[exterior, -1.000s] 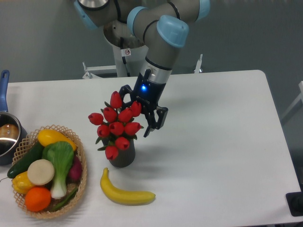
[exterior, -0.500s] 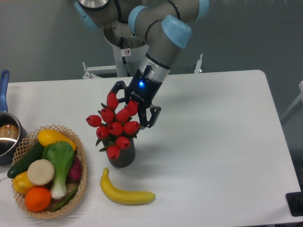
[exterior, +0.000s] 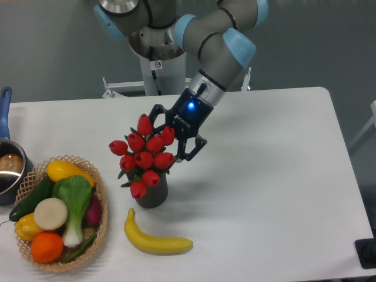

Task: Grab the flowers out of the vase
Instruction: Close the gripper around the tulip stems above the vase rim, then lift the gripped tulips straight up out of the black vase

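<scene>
Camera view: the gripper [exterior: 172,133] spread wide around the flowers [exterior: 144,154], gripping nothing, above the vase [exterior: 150,192].

Arm angled down-left, pincer [exterior: 174,136] fingers spread apart.

A white desk [exterior: 276,176] with rounded corners stands before a plain grey-blue wall [exterior: 47,47]; even, soft light falls across its matte top.

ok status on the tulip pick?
Tool open at the flowers, straddling the upper buds. Bunch in the vase, not lifted. Banana nearby, not in the way.
</scene>
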You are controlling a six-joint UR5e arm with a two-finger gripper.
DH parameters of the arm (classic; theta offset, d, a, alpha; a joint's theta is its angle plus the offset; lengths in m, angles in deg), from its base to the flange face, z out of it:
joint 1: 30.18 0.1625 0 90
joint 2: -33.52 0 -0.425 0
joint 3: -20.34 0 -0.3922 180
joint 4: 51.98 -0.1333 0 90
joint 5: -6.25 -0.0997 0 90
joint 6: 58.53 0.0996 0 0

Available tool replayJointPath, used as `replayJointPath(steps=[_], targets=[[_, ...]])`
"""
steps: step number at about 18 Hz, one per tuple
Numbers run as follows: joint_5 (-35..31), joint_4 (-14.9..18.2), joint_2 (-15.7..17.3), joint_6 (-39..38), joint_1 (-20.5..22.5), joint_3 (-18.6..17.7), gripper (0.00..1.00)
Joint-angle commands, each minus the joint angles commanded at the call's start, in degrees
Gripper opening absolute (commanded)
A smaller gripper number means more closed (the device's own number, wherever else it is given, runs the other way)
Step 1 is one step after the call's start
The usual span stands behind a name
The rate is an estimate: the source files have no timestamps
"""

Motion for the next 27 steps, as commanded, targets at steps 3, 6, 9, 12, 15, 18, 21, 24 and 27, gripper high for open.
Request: replayJointPath(steps=[3, 6, 9, 12, 15, 18, 21, 24, 27], targets=[[0.1, -0.2, 0.3, 1.3, -0.4, -1.1, 0.18], [0.2, -0.2, 0.4, 2.7, -0.3, -1.2, 0.04], [0.2, -0.1, 1.9, 2.6, 0.0, -1.8, 0.00], [0.4, 0.0, 3.5, 1.6, 0.6, -1.9, 0.00], [1.5, 0.0, 5.7, -1.9, 0.7, -1.9, 0.00], [4.4, 0.1, 7.4, -3.9, 1.0, -1.6, 0.00], [6.2, 0.1, 8.3, -7.5, 1.7, -0.3, 0.00], [6.4, 0.2, 9.1, -12.1, 2.8, 1.6, 0.00], [6.4, 0.2, 9.7, -19.1, 3.9, 4.6, 0.00]])
